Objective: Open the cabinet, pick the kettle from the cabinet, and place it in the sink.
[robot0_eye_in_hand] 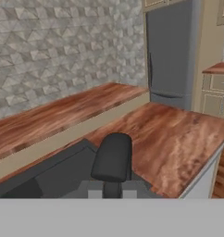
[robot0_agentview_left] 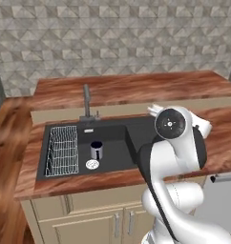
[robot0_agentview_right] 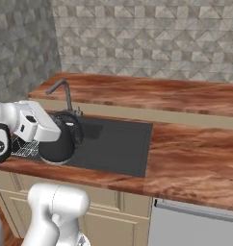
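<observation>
Left base view: The sink (robot0_agentview_left: 117, 143), a matte black basin in a reddish wood countertop (robot0_agentview_left: 127, 88), lies ahead of the white arm (robot0_agentview_left: 177, 157). A wire rack (robot0_agentview_left: 62, 150) sits along the basin's left side; a small silvery mug (robot0_agentview_left: 96, 150) stands upright near a round drain (robot0_agentview_left: 92, 164). The faucet (robot0_agentview_left: 87, 102) rises behind. The arm's elbow blocks the right part of the basin.

Right base view: The kettle (robot0_agentview_right: 58, 137), glossy black and dome-shaped, hangs at the sink's left end, its top against the arm's white hand. Its base seems just above or at the basin's near rim; whether it touches cannot be told.

Hand view: The gripper (robot0_eye_in_hand: 112, 187) points across the countertop toward a grey refrigerator (robot0_eye_in_hand: 171, 51). A dark rounded part, apparently the kettle's handle, stands right before the finger tips.

Pincer: Clamped narrow, apparently on the kettle's handle.

Progress: The cabinet stage appears finished, since the kettle is out and over the sink.

Remaining: By this evidence, lowering the kettle onto the basin floor, clear of mug and rack, then letting go.
</observation>
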